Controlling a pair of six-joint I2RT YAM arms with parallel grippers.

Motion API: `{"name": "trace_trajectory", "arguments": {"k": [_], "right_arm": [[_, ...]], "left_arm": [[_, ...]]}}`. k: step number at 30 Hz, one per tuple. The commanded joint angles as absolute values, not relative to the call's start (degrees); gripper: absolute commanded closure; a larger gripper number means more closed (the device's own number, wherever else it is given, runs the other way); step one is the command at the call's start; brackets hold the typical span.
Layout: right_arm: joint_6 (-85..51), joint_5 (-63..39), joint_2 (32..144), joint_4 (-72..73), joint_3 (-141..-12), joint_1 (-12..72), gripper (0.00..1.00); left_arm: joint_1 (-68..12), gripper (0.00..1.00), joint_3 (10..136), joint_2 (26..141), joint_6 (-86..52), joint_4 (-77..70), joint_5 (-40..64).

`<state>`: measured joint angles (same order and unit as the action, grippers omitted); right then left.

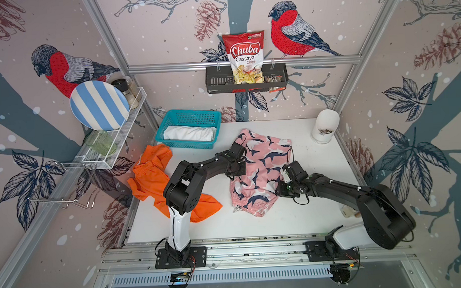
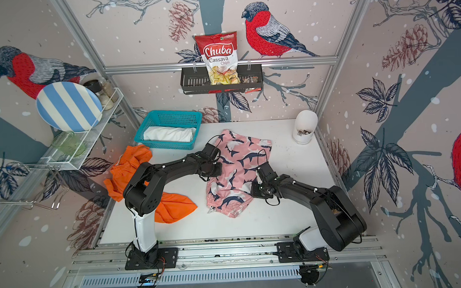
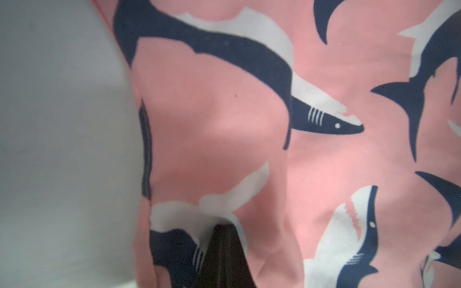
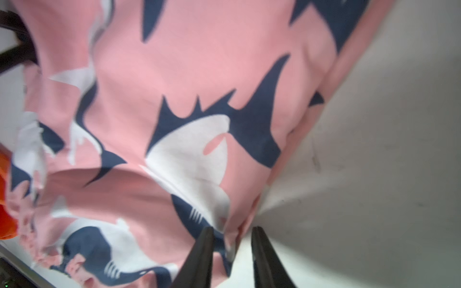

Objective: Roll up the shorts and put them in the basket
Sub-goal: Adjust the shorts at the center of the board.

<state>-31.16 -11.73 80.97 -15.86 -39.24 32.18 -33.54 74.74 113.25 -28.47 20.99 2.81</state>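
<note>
Left pincer [image 3: 220,230] pinches the soft, rumpled pink shark shorts [image 1: 264,154]; right pincer [image 4: 232,230] gapes slightly astride their hem.

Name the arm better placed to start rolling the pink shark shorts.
Left. The left gripper looks shut on the pink shark shorts near their edge; the right gripper stands open at the opposite edge, gripping nothing.

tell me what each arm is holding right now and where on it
left gripper: jaws shut on a pinch of the pink shark shorts near one side edge. right gripper: jaws apart astride the opposite edge, gripping nothing.
</note>
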Motion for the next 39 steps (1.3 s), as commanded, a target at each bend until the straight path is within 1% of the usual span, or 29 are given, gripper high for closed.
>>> {"name": "trace_trajectory", "arguments": {"k": [1,3,6,9,12,15,16,18,20,25,30,32,34,37,39], "right_arm": [[-28.3,-9.1,77.7,-19.3,-41.7,33.4,0.60],[-26.2,-9.5,75.4,-20.2,-42.9,35.4,0.57],[-21.0,-9.8,73.5,-21.0,-45.3,42.5,0.53],[-17.3,-8.1,74.4,-22.7,-47.5,49.4,0.51],[-15.1,-6.1,77.4,-25.7,-49.8,55.2,0.44],[-12.9,-1.0,81.2,-28.7,-51.9,63.5,0.32],[-12.3,1.1,82.8,-30.0,-52.6,65.7,0.29],[-11.4,5.6,86.8,-32.5,-53.9,69.4,0.27],[-11.5,10.6,90.6,-35.2,-55.6,71.3,0.25],[-10.8,17.8,97.1,-39.3,-57.7,73.1,0.24],[-10.5,21.2,98.0,-41.7,-59.8,73.7,0.24],[-9.8,21.1,97.4,-41.3,-59.7,73.6,0.25],[-9.1,20.7,97.3,-40.7,-58.7,73.5,0.27],[-7.9,19.0,97.9,-40.0,-57.7,73.6,0.34],[-7.5,18.3,98.0,-39.2,-57.5,73.5,0.45]], "left_arm": [[-33.4,0.94,75.3,108.9,-27.0,25.0,0.6],[-33.6,0.94,74.1,105.4,-27.0,26.2,0.8],[-33.7,0.92,69.7,99.6,-28.0,26.9,2.5],[-34.8,0.84,64.4,94.4,-29.3,26.9,5.3],[-36.4,0.73,58.1,89.6,-32.0,25.9,7.3],[-37.6,0.65,52.1,86.0,-34.3,24.6,9.2],[-37.8,0.64,50.7,85.1,-34.8,24.2,9.5],[-38.0,0.63,48.4,83.9,-35.3,23.3,10.5],[-38.0,0.62,47.0,83.1,-35.7,23.1,10.4],[-38.0,0.60,46.0,82.2,-35.8,23.3,9.4],[-38.0,0.60,45.7,82.4,-35.7,23.3,9.1],[-38.0,0.60,45.8,82.7,-35.6,23.1,9.3],[-38.0,0.60,45.7,82.9,-35.7,22.9,9.4],[-38.0,0.60,45.6,83.0,-35.8,22.9,9.4],[-38.0,0.59,45.5,83.0,-36.0,22.7,9.4]]}}
